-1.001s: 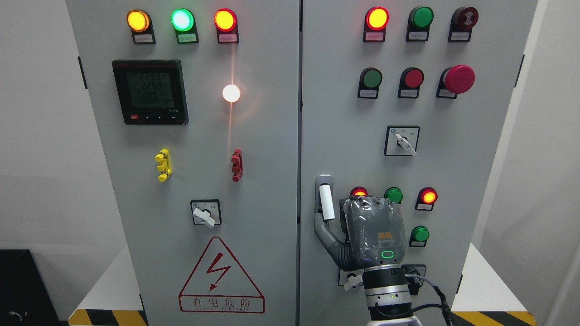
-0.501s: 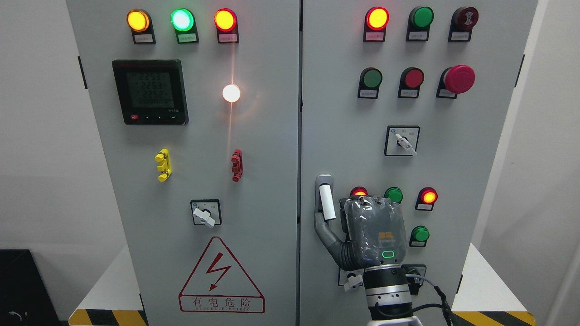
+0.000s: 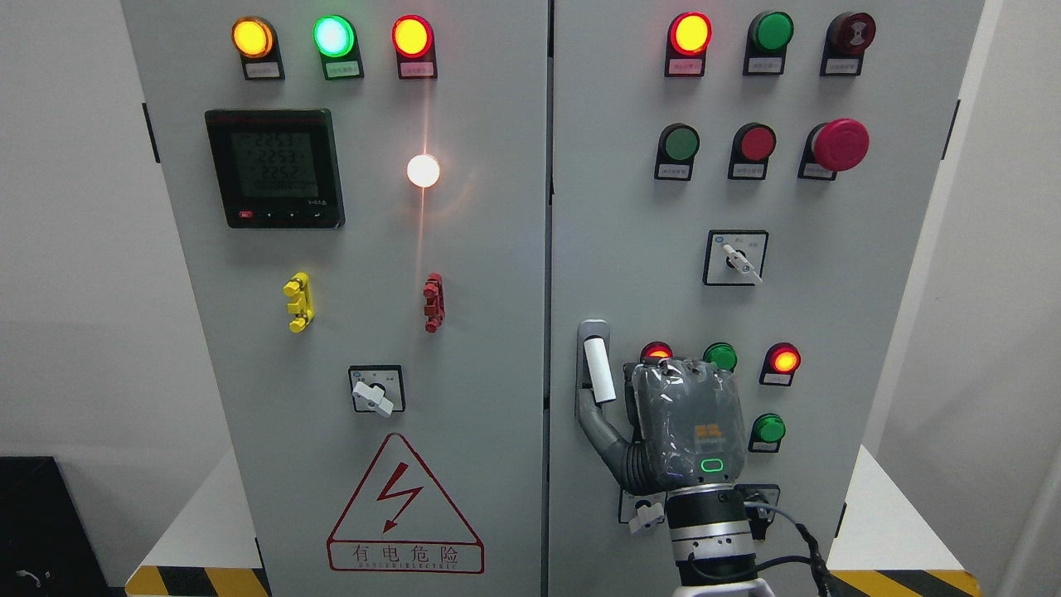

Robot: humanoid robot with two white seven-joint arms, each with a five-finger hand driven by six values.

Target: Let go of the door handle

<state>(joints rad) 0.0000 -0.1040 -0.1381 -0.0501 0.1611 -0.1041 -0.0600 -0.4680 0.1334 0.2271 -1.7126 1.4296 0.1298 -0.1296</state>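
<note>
The door handle (image 3: 595, 369), a grey vertical lever with a white grip, sits at the left edge of the right cabinet door (image 3: 630, 207). My right hand (image 3: 681, 414) comes up from the bottom edge and hovers just right of the handle, its back towards the camera. Its thumb (image 3: 603, 427) stretches left and lies against the handle's lower end. The white grip shows in full, with nothing wrapped around it. The other fingers point at the panel and are mostly hidden behind the hand. The left arm is out of view.
Around the hand are lit red and green indicator lamps (image 3: 783, 361) and a small rotary switch (image 3: 642, 514) partly hidden by the wrist. A rotary selector (image 3: 736, 259) and a red mushroom stop button (image 3: 839, 144) sit higher up. The left door (image 3: 373, 249) carries a meter, lamps and a warning triangle.
My right hand has stayed in place beside the handle. The handle and door have not moved.
</note>
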